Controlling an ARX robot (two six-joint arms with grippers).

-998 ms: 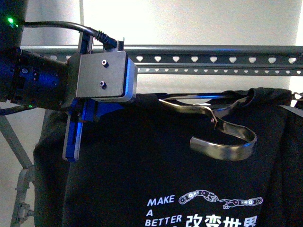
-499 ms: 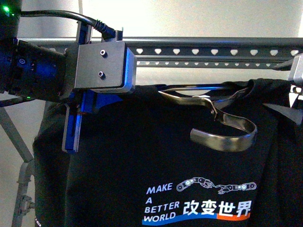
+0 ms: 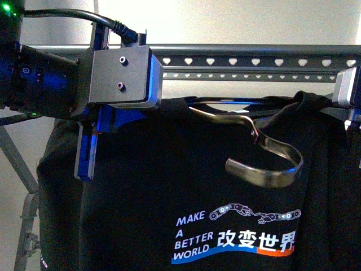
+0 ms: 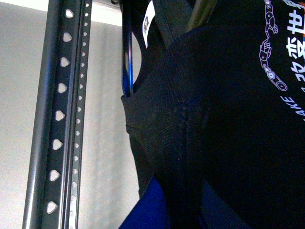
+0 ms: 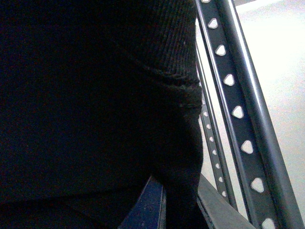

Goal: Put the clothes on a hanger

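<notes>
The clothes [image 3: 186, 186], a black T-shirt with white "MAKE A BETTER WORLD" print, hang spread in front of the hanger [image 3: 254, 61], a dark grey rack rail with heart-shaped holes. My left gripper [image 3: 121, 116] is shut on the shirt's left shoulder, just below the rail. My right gripper [image 3: 348, 99] is at the right edge, shut on the other shoulder. In the left wrist view the blue fingers [image 4: 147, 210] pinch ribbed black fabric [image 4: 167, 124] beside the rail [image 4: 57, 114]. In the right wrist view the fingers [image 5: 147, 210] clamp the fabric [image 5: 157, 95] close to the rail [image 5: 238, 109].
A shiny metal hook-topped clothes hanger [image 3: 259, 152] sits in the shirt's collar, its hook curling down over the chest. A grey crossed leg [image 3: 17, 164] of the rack stands at the far left. A pale wall lies behind the rail.
The shirt has risen a little, so more of the print and its blue bar shows. My right gripper has come further into view at the right edge. The left gripper has barely moved.
</notes>
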